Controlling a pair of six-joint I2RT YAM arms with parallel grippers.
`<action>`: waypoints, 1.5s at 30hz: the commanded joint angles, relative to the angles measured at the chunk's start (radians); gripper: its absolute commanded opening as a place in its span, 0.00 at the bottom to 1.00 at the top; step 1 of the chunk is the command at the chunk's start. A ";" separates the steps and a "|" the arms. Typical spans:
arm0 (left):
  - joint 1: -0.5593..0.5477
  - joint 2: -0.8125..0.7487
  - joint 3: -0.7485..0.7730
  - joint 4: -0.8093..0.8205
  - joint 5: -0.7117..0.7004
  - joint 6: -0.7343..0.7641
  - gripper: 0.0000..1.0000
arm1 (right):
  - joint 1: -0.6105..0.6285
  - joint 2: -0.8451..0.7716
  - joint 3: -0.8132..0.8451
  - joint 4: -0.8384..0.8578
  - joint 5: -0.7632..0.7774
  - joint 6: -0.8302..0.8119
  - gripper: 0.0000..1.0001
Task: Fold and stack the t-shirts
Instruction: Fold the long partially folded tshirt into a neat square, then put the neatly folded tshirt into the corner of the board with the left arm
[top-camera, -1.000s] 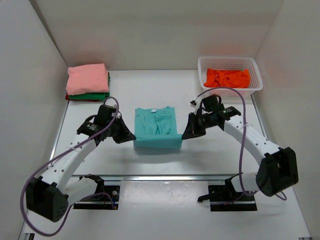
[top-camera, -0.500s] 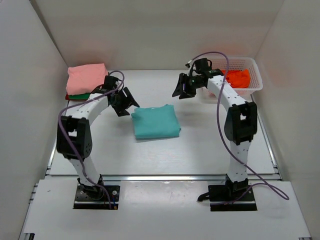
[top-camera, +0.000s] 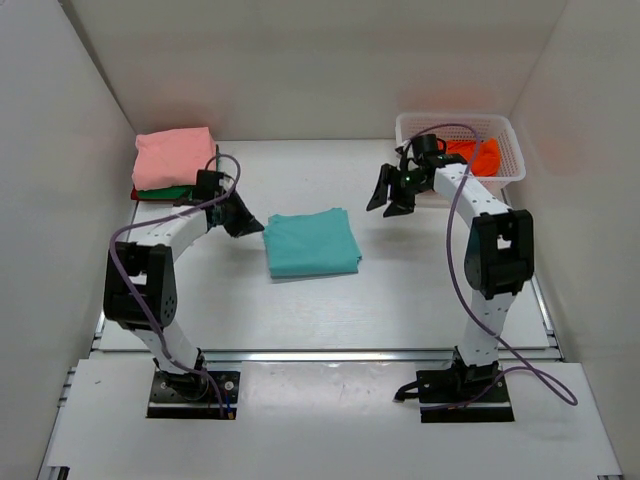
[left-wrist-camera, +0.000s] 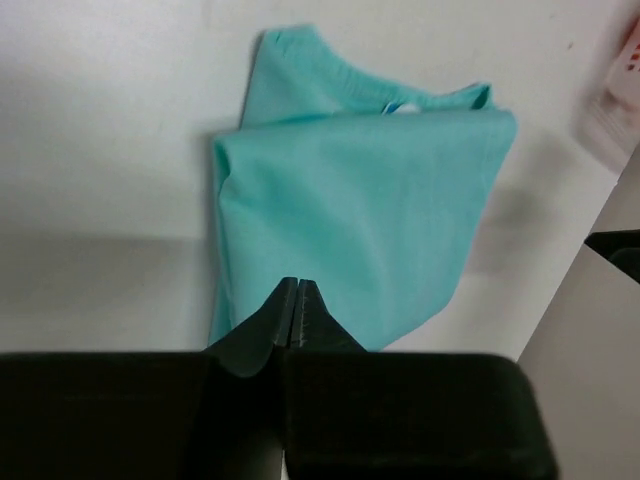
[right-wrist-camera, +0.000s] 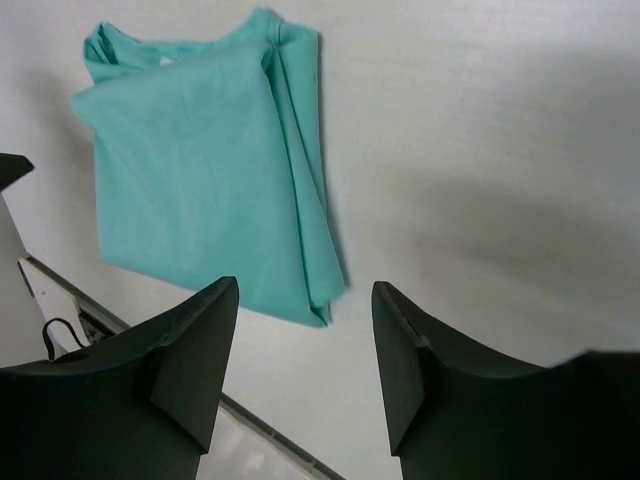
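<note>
A teal t-shirt (top-camera: 312, 243) lies folded into a rectangle in the middle of the table (top-camera: 430, 285). My left gripper (top-camera: 250, 225) hovers just off the shirt's left edge; in the left wrist view it (left-wrist-camera: 297, 286) is shut on nothing, with the teal t-shirt (left-wrist-camera: 360, 200) below it. My right gripper (top-camera: 388, 204) hangs above the table to the right of the shirt. The right wrist view shows the right gripper (right-wrist-camera: 305, 300) open and empty, the teal t-shirt (right-wrist-camera: 200, 160) lying beyond its fingers. A stack of folded shirts (top-camera: 176, 163), pink on top, sits at the back left.
A white basket (top-camera: 505, 175) at the back right holds a crumpled orange shirt (top-camera: 470, 153). White walls close in the table on the left, back and right. The right arm's cable loops above the basket.
A second ago both grippers gripped the near edge of the teal shirt. They carried it back over the shirt, let go and drew apart. Since then the left gripper has shut.
</note>
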 joint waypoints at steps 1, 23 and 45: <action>0.000 -0.095 -0.084 0.032 0.054 0.007 0.07 | 0.000 -0.140 -0.091 0.053 -0.017 -0.021 0.54; -0.132 0.042 -0.201 0.131 0.074 -0.125 0.23 | -0.007 -0.313 -0.308 0.119 -0.048 0.012 0.53; -0.029 0.027 0.004 -0.044 -0.106 0.165 0.76 | -0.009 -0.327 -0.342 0.122 -0.063 0.015 0.52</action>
